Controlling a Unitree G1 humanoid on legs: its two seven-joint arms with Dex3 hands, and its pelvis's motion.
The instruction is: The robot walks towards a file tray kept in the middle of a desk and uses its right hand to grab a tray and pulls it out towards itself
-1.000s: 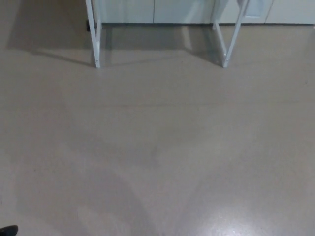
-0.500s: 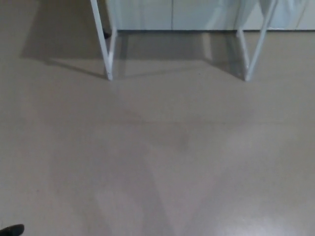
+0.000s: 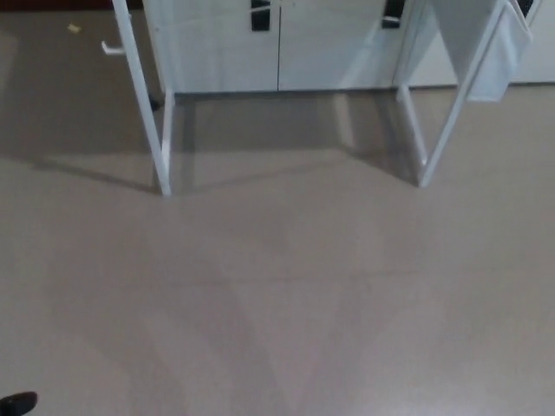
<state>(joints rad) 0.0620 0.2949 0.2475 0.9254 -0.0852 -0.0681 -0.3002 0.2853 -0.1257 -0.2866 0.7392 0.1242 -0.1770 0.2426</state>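
Note:
No file tray or desk top shows in the head view. Only the lower part of a white desk frame is visible: a left leg (image 3: pixel 154 130) and a right leg (image 3: pixel 434 130), standing on the grey floor (image 3: pixel 286 295). Neither of my hands is in view. A small black shape (image 3: pixel 17 403) sits at the bottom left corner; I cannot tell what it is.
White cabinet doors (image 3: pixel 277 43) with dark handles run along the wall behind the desk legs. A white panel (image 3: pixel 499 52) hangs at the upper right. The legs cast shadows on the floor toward the left.
The whole picture has shifted: the desk legs sit lower and larger in frame and more of the cabinets behind them has come into view, so the camera has moved closer and tilted up.

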